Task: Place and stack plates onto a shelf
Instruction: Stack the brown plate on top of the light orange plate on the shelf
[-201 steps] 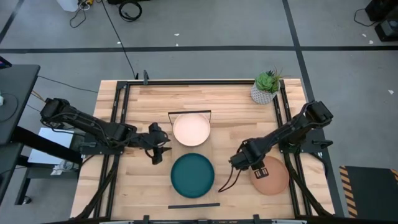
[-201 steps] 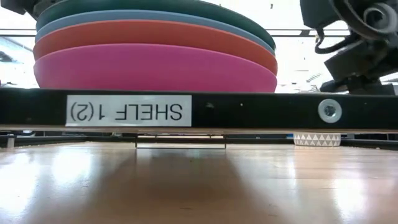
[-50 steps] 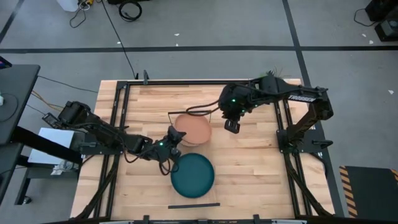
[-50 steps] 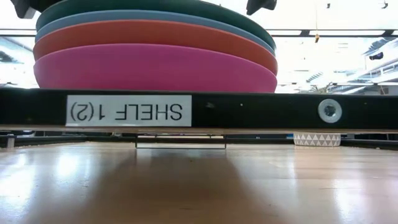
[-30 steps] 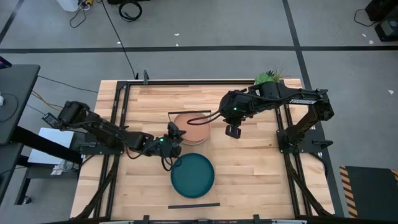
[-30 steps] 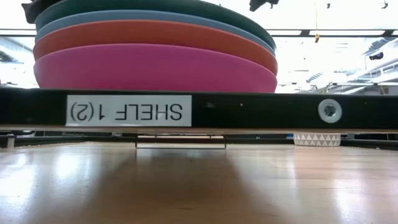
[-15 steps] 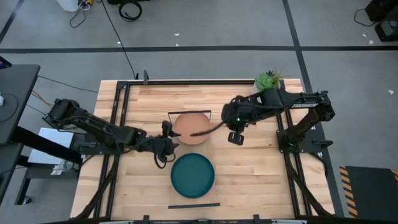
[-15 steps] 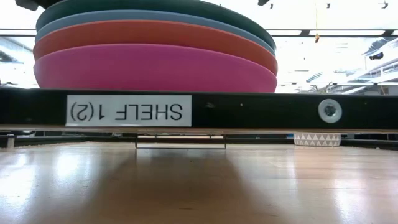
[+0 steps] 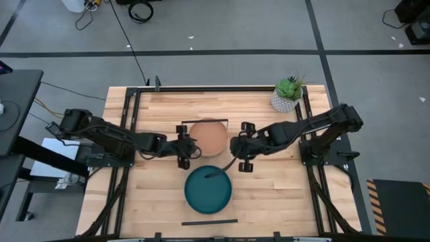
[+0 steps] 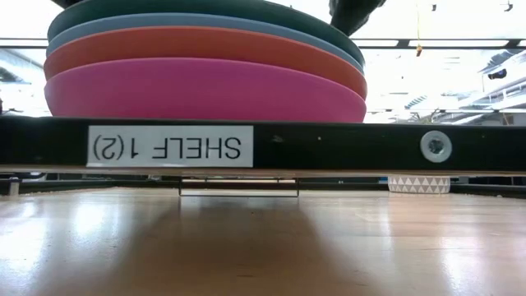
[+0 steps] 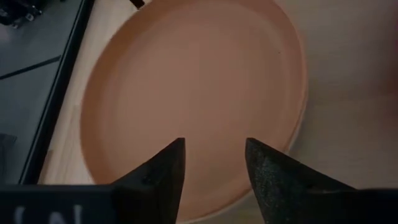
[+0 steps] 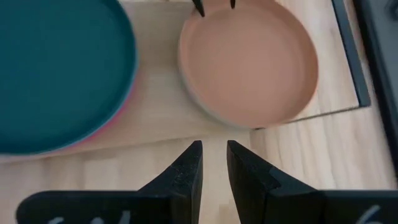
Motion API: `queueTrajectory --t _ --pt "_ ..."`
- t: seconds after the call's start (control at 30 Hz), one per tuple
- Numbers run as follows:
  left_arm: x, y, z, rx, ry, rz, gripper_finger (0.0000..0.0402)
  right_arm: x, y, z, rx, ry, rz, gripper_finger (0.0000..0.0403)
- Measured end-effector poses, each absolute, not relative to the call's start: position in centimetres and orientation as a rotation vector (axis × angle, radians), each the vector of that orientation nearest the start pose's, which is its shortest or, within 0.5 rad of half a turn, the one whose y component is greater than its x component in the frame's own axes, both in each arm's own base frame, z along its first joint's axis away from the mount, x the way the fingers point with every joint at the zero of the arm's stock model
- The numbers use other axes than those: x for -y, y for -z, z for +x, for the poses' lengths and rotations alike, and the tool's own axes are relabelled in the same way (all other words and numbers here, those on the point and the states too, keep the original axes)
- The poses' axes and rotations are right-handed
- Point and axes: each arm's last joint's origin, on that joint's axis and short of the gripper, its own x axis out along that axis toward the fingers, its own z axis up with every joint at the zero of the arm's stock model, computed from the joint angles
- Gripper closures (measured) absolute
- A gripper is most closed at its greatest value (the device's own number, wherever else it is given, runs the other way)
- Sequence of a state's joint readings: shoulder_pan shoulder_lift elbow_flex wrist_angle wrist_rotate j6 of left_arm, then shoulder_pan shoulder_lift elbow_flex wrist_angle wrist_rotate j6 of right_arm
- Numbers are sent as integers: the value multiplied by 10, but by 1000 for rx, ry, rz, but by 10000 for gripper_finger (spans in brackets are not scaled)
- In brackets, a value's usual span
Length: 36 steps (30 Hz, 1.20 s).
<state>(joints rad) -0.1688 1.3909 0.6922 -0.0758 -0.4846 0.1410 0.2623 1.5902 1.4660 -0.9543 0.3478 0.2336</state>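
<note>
A terracotta plate [image 9: 207, 136] lies at the far end of the light-wood shelf [image 9: 232, 173]. A paler rim [image 11: 301, 121] shows under it. At the near end a dark teal plate [image 9: 208, 189] tops a stack. In the low view the stack is teal [image 10: 205, 10] over blue, orange and magenta [image 10: 205, 90]. My left gripper [image 9: 185, 149] is open at the terracotta plate's left edge, its fingers [image 11: 174, 163] over the plate's rim [image 11: 124, 193]. My right gripper [image 9: 242, 146] stands just right of the shelf, its fingers [image 12: 190, 163] only a narrow gap apart and holding nothing.
A potted plant [image 9: 287, 95] stands at the table's far right corner. Black frame rails run along the left [image 9: 125, 134] and right [image 9: 310, 134] sides of the table. The shelf's black end bar with the label [image 10: 168, 146] fills the low view. Bare wood lies right of the shelf [image 9: 275, 188].
My right gripper has moved from beside the terracotta plate toward the far edge and left, rising higher, with its arm stretched out flatter. My left gripper has shifted only a little at the plate's left edge. The terracotta plate now lies flat on the plate beneath it.
</note>
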Motion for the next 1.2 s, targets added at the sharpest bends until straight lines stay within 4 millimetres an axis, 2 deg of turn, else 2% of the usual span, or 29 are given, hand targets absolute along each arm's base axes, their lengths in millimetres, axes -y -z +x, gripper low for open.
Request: queueTrajectory --t 0.33,0.53,0.8,1.03,1.2 --pt "33 -183 265 -765 -258 395 230 -71 -250 332 -716 193 -277 324" --pt "38 -200 258 -702 -262 422 230 -47 -213 334 -562 200 -299 324" --pt "36 -198 254 -741 -282 387 230 -11 -173 316 -566 187 -220 324" --pt "36 -199 254 -731 -283 384 230 -8 -162 308 -544 170 -194 324" --pt "36 -200 255 -716 -282 385 230 -10 -173 314 -506 162 -239 324"
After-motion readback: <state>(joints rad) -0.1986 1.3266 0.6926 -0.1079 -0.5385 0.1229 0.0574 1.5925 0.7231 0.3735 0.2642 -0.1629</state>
